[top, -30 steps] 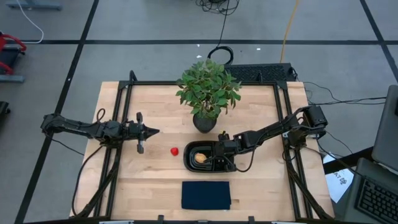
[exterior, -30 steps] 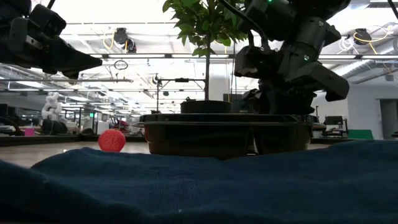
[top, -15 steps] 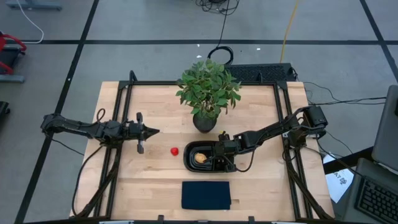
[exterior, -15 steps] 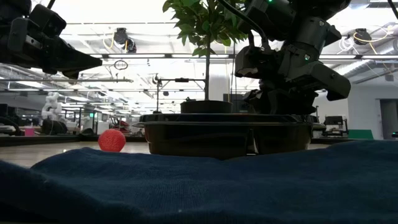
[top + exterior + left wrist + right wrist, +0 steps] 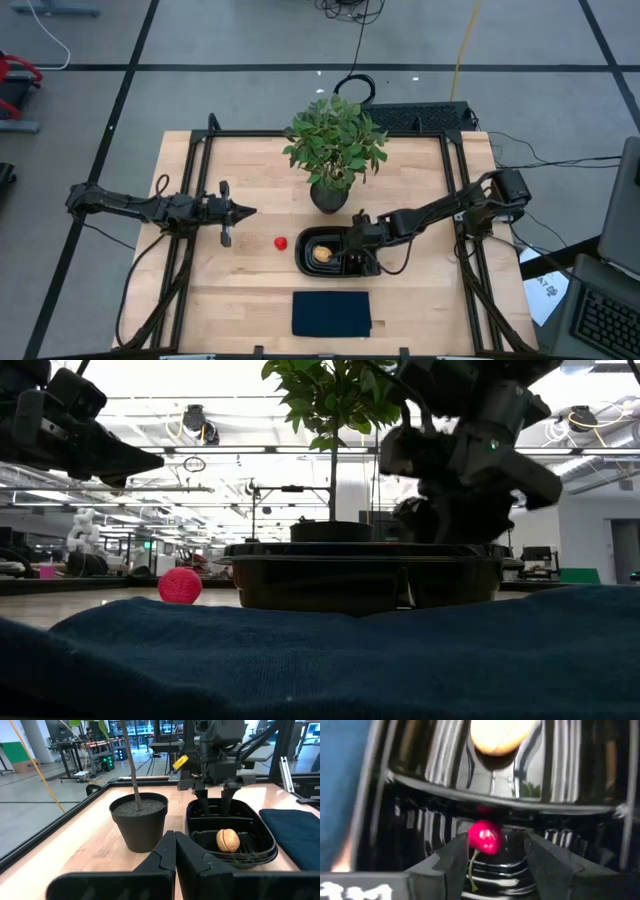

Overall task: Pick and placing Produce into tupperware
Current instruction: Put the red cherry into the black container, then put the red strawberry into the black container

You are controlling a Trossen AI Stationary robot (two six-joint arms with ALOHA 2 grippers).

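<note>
Produce pieces: three, tupperware point(image 5: 304, 262) one.

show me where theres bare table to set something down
Free: the wood between the red strawberry and the blue cloth, and the corner right of the potted plant. Crowded: around the black container, where the right gripper works.

Black tupperware point(image 5: 306, 252), yellow-orange piece point(image 5: 322, 254), dark red berry point(image 5: 485, 837), red strawberry point(image 5: 281, 242)
</note>
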